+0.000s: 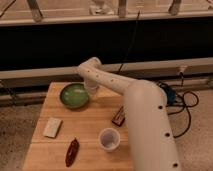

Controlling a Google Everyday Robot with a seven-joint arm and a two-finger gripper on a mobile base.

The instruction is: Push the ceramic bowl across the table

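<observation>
Gripper (91,89) low at the far edge of the table (90,125), just right of the bowl (74,95) — touching or not, impossible to tell; fingers shut.

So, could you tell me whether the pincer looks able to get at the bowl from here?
Probably yes: the pincer hangs right beside the bowl, at its right rim, with nothing between them.

The white arm (145,115) rises from the counter's near right corner and reaches toward the far edge, thick at the base and tapering to a bent wrist (89,69). The pincer (91,90) hangs down from the wrist, low over the counter near the far edge's middle.
</observation>
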